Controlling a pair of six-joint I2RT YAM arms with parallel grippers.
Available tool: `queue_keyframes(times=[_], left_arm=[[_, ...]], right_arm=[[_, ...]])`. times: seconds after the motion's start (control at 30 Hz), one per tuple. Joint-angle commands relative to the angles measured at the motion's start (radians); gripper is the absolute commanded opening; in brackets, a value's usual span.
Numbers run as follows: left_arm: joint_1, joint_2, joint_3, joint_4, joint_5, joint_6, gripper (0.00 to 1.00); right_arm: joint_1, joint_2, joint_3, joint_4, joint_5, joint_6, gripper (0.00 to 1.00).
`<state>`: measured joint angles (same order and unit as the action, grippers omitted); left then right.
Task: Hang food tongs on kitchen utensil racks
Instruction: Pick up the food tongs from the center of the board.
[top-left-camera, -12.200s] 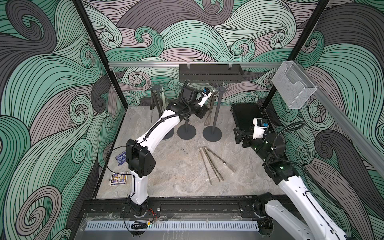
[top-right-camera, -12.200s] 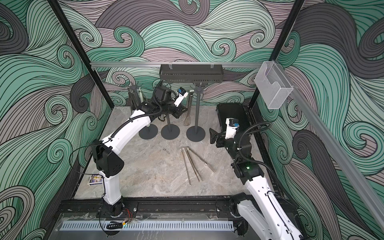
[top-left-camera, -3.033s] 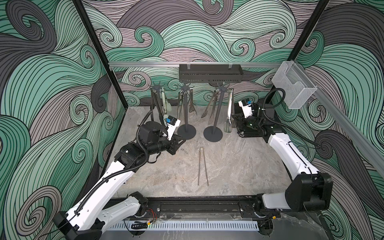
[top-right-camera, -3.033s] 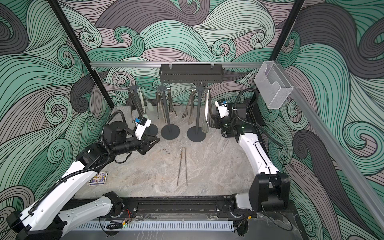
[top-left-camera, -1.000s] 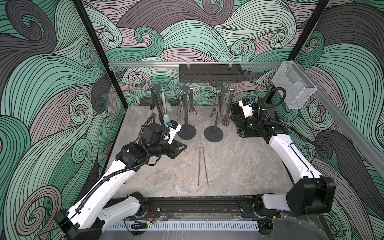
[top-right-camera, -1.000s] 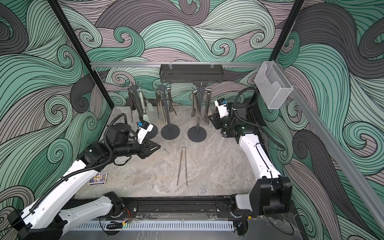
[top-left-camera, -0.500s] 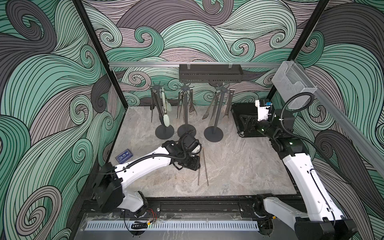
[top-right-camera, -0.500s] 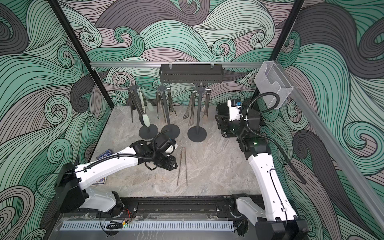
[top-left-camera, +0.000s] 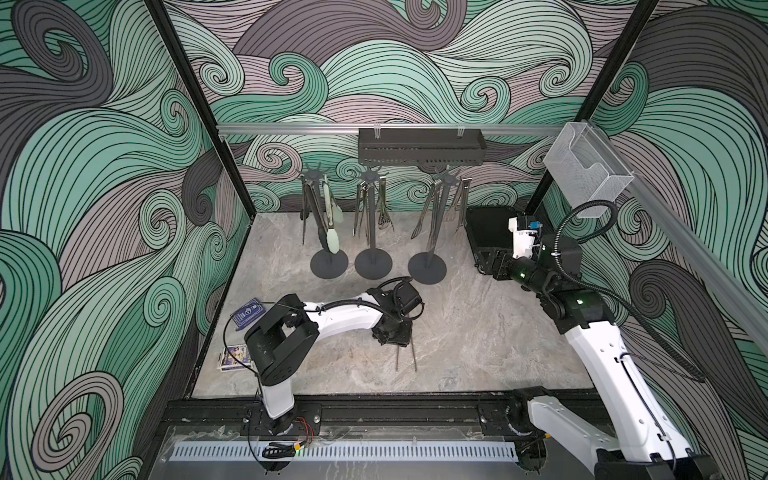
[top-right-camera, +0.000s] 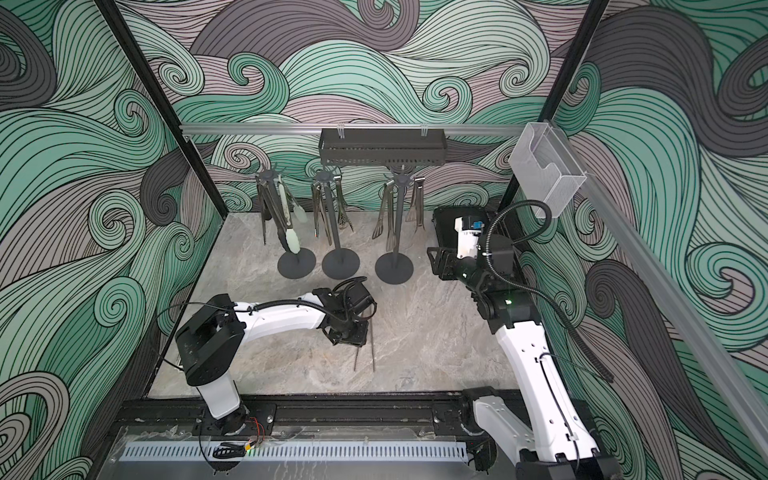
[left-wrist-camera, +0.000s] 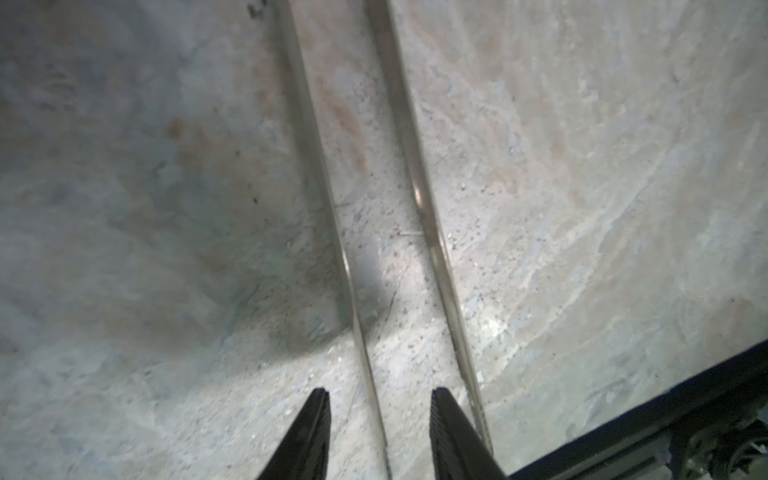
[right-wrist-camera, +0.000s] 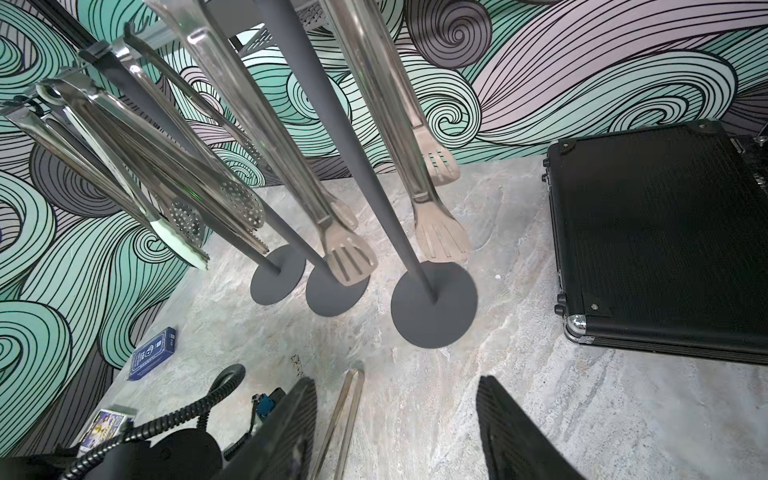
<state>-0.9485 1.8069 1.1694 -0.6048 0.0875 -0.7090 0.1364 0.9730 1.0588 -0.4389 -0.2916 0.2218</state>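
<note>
A bare steel pair of food tongs (top-left-camera: 414, 361) lies on the marble table; in the left wrist view its two arms (left-wrist-camera: 432, 232) run away from the camera. My left gripper (left-wrist-camera: 380, 395) points down over it, open, with one arm of the tongs between the fingers and the other just outside one finger. Three dark grey kitchen utensil racks (top-left-camera: 430, 232) stand at the back, each hung with tongs, one pair pale-green tipped (top-left-camera: 332, 243). My right gripper (right-wrist-camera: 397, 382) is open and holds nothing, beside the right rack's base (right-wrist-camera: 434, 307).
A black case (top-left-camera: 484, 228) lies at the back right behind my right gripper. On the back rail hangs a black perforated shelf (top-left-camera: 419, 147), and on the right rail a clear mesh box (top-left-camera: 586, 174). A blue card box (top-left-camera: 249, 318) and another small box (top-left-camera: 232, 359) lie at the left edge.
My left arm has swung from the left side to above the tongs on the table. My right gripper has drawn back from the right rack. My left gripper has opened wider.
</note>
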Motion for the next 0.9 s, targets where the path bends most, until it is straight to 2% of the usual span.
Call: queue_keyframes(times=[0.0,0.23,0.5,0.7,0.87], left_arm=[[-0.010,0.050,0.050,-0.011,-0.080,-0.022,0.41],[-0.011,0.088,0.050,-0.035,-0.168,-0.031,0.37],[-0.028,0.123,0.042,-0.034,-0.198,-0.045,0.19],[-0.047,0.143,0.041,-0.044,-0.220,-0.059,0.00],[-0.059,0.098,0.033,-0.049,-0.250,-0.074,0.00]], right_arm=[[0.003,-0.016,-0.006,-0.002,0.001,0.007,0.63],[0.003,-0.015,-0.016,0.002,0.000,0.004,0.63],[0.002,-0.023,-0.019,-0.006,0.009,0.000,0.63],[0.003,-0.043,-0.022,-0.016,0.028,-0.004,0.63],[0.003,-0.056,-0.022,-0.022,0.041,-0.006,0.64]])
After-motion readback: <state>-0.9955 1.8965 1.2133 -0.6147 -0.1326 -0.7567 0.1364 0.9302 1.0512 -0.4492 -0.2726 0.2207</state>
